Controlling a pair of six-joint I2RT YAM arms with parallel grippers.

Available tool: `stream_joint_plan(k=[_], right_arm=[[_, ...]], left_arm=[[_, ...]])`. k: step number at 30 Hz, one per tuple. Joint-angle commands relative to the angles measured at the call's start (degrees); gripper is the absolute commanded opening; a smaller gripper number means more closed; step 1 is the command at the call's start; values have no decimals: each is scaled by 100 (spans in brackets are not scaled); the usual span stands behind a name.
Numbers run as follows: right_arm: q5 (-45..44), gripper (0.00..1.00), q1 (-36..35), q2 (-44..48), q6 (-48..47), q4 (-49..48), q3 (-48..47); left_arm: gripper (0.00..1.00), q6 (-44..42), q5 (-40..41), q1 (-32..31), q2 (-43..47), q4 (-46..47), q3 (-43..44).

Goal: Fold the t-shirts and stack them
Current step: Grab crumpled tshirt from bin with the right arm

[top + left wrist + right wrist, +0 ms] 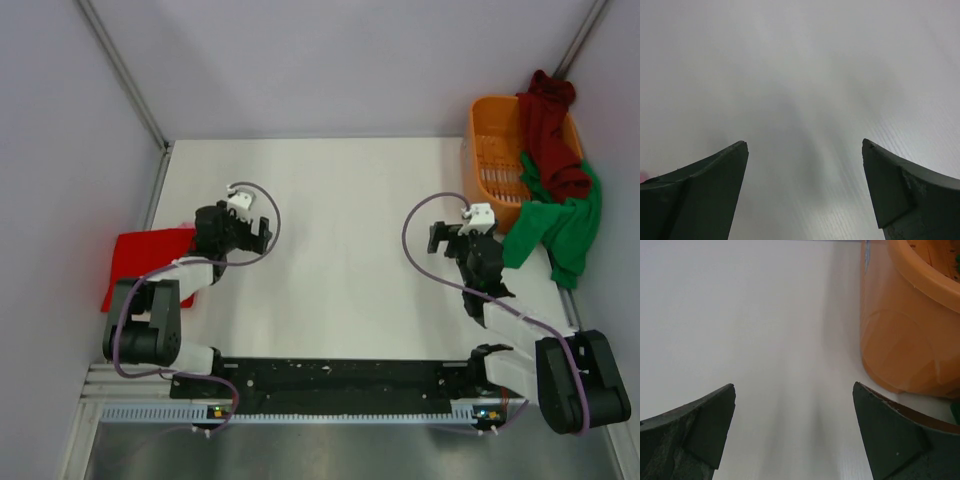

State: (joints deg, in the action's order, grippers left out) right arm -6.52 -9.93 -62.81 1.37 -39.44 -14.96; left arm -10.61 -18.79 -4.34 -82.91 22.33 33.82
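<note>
A brighter red t-shirt (145, 258) lies folded at the table's left edge, partly under my left arm. A dark maroon t-shirt (552, 135) hangs over the orange basket (494, 160) at the back right. A bright green t-shirt (560, 225) spills from the basket onto the table. My left gripper (262, 232) is open and empty, just right of the red t-shirt; its wrist view (805, 145) shows only bare table. My right gripper (437, 238) is open and empty, left of the green t-shirt, with the basket's wall (905, 335) at its right (794, 386).
Grey walls close in the white table (340, 250) on the left, back and right. The arms' black base rail (340, 380) runs along the near edge. Purple cables loop above each wrist.
</note>
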Motion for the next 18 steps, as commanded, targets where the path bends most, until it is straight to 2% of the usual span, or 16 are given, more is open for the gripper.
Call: stream_joint_plan(k=[1,3,5,6,7,9,11,12,14,16,18], right_arm=[[-209,99,44,128,277,-275,29],[-26,99,44,286,206,-257,20],[81,99,35,479,328,-353,55],[125,99,35,576,442,-415,63],[212,99,35,629,609,-528,81],[396,99,35,647,917,-696,29],[843,99,44,656,927,-356,-277],[1072,99,44,690,901,12,-514],[1075,99,53,691,883,941,-1242],[533,99,53,542,831,2119,-2296],[39,98,219,270,777,3447,-3246]], left_arm=[[99,742,-754,397,21,245,133],[99,1025,-2025,845,-75,386,194],[99,895,-3091,1135,-259,90,544],[98,772,-3401,1180,-330,-104,738],[98,623,-3360,1181,-296,-419,896],[99,220,-2940,1129,28,-737,933],[99,-430,-2160,910,520,-1071,898],[99,-790,-1781,813,687,-1481,1002],[99,-1274,-947,724,619,-2518,1817],[99,-1758,-129,689,583,-3249,2530],[99,-1770,417,715,714,-3542,3110]])
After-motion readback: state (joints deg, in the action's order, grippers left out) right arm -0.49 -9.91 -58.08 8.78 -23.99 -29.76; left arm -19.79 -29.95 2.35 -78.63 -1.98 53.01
